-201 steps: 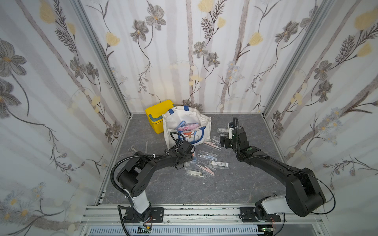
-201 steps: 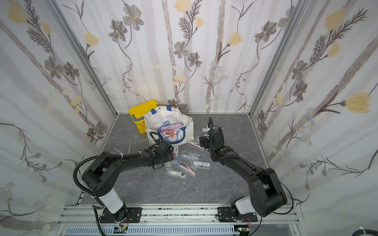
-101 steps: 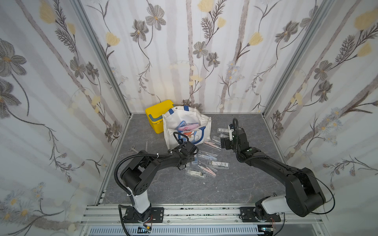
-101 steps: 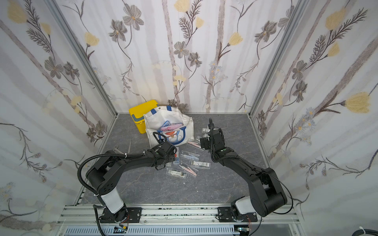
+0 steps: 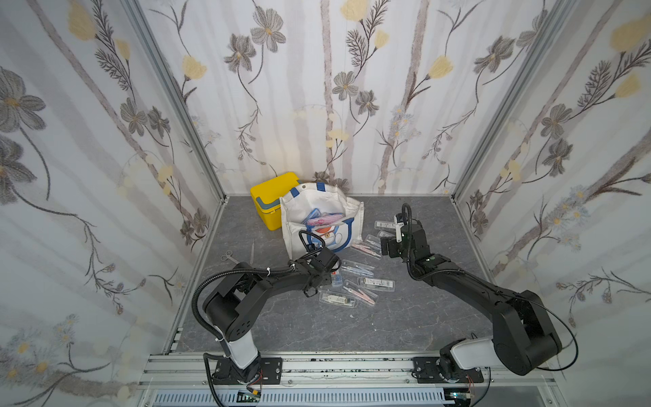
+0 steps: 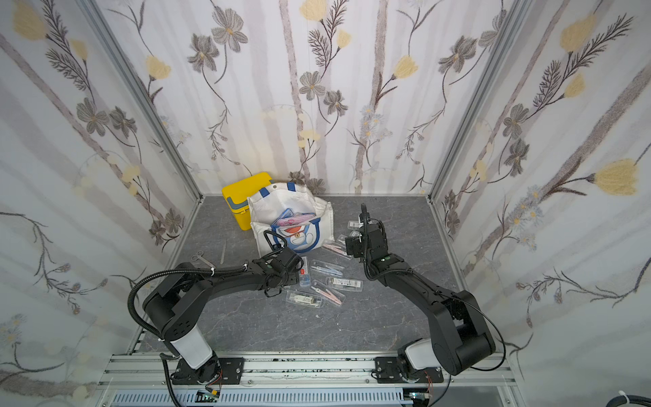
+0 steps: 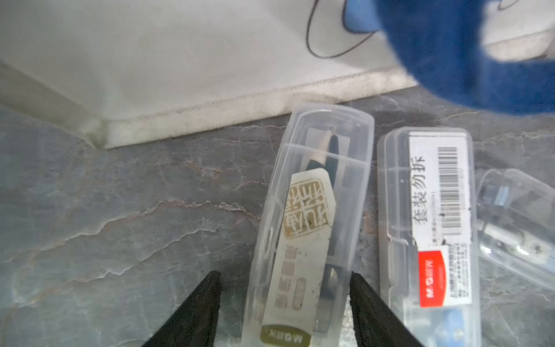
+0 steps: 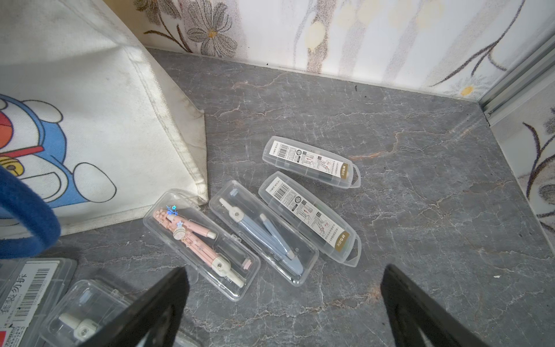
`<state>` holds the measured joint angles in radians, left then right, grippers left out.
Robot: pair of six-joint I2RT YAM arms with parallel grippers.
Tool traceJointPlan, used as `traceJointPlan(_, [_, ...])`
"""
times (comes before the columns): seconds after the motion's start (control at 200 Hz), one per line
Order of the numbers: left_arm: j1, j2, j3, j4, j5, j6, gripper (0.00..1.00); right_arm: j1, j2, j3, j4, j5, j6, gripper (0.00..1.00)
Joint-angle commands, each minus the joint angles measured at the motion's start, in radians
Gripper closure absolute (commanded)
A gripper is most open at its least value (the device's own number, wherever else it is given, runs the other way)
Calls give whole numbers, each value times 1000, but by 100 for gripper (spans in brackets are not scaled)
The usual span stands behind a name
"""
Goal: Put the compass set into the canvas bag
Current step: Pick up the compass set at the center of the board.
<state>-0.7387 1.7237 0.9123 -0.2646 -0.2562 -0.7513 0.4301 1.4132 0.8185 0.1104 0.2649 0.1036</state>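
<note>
Compass set [image 7: 312, 225] in a clear gold-labelled case lies flat on the grey tabletop [image 7: 120, 210], one end just short of the canvas bag [image 7: 180, 75]. Only the left wrist view shows this. There the left gripper [image 7: 285, 275] straddles the case, one finger [image 7: 369, 300] touching its edge and the other [image 7: 198, 300] standing off, not yet clamped. In both top views the left arm [image 5: 281, 278] hides that case. The right gripper [image 8: 285, 269] hangs wide and empty above a pink compass case [image 8: 201, 243] and a blue compass case [image 8: 261, 234]. Only the top views show pink cases [image 5: 324, 220] inside the bag and the yellow box [image 5: 269, 197] beside it.
</note>
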Motion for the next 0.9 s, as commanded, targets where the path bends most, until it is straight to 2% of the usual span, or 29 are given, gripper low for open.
traceJointPlan(0.0, [1,-10,-9,-43,37,6,32,-1,-8,-6,32,-12,3,1])
traceJointPlan(0.475, [1,91,78,-42,-6,53,33,-6,-34,-27,33,-15,1,1])
traceJointPlan(0.6, [1,106,80,-47,-6,56,42,-11,-40,-36,34,-14,2,1])
traceJointPlan(0.894, [1,104,73,-35,-3,56,49,-13,-43,-41,36,-15,2,0])
